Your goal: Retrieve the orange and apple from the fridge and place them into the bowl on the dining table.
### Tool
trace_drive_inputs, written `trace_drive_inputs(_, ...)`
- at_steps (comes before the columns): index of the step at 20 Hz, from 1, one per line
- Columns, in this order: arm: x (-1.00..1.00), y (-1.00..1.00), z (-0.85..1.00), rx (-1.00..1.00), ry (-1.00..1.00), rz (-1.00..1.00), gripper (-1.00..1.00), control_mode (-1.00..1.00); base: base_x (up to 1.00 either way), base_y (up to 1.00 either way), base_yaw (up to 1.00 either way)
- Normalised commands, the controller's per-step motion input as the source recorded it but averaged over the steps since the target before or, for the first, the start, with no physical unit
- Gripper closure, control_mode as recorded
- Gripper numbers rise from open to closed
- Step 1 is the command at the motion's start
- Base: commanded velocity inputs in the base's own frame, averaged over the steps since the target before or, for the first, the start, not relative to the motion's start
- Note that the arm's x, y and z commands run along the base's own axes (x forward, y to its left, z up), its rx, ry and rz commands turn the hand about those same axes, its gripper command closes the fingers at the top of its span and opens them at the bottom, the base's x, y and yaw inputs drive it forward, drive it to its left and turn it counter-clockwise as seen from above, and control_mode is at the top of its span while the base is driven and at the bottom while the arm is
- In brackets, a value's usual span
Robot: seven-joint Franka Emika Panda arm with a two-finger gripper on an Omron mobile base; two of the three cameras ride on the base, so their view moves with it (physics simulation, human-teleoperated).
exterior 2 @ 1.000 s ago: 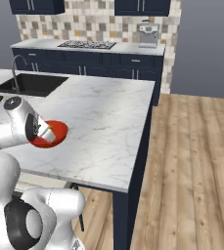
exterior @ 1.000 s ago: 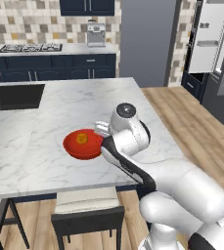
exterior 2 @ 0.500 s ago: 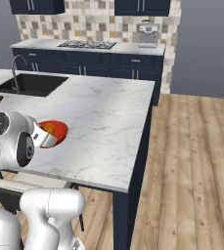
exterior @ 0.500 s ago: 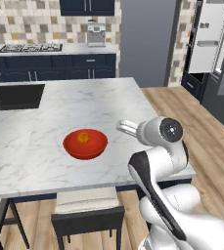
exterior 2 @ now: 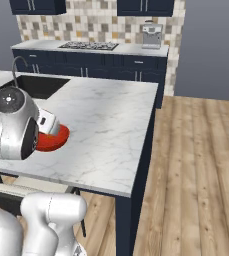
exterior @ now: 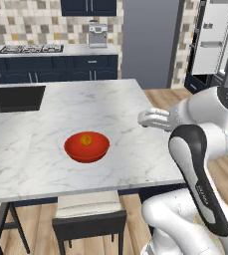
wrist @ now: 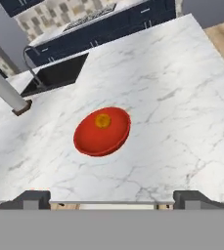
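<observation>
**Inspector:** Hand view first. Report left to right.

**Arm:** At the far left a pale cylinder on a dark foot [wrist: 8,93] stands upright on the dining table [wrist: 182,112]; I cannot tell what it is. Next comes the dark sink [wrist: 55,75], set into the marble with a curved tap at its edge. Centre frame, the bowl [wrist: 102,132] stands on the marble, red and glossy, with the orange [wrist: 102,120] lying inside it toward the far rim. To the right, plain marble runs out to the table's edge.

**Inspector:** State of your claw?

**Arm:** My gripper [wrist: 111,197] is spread wide. The two dark tips stand far apart at the bottom corners with nothing between them, and the bowl lies well ahead of them.

**Inspector:** Left base view, same order.

**Arm:** Sink at the left, then the bowl [exterior: 86,147] near the table's near edge, above a stool [exterior: 88,216]. My hand [exterior: 153,118] hovers over the marble to the right of the bowl, apart from it. At the far right the fridge [exterior: 212,37] stands with a door open, white bins showing.

**Inspector:** Right base view?

**Arm:** My own arm and hand cover only the left and upper part of the bowl [exterior 2: 56,140]. Its front and right side show.
</observation>
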Motion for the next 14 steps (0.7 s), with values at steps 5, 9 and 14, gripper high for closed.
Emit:
trace_drive_inputs(5,-0.8,-0.15,0.23,-0.29,0.04,0.49,-1.0,-1.0,0.0,0.0,0.0)
trace_drive_inputs(9,-0.73,-0.02,0.0,-0.41,0.0,0.27,-1.0,-1.0,0.0,0.0,0.0)
trace_drive_inputs(14,-0.62,-0.06,0.0,-0.26,-0.03,0.12,-1.0,-1.0,0.0,0.0,0.0)
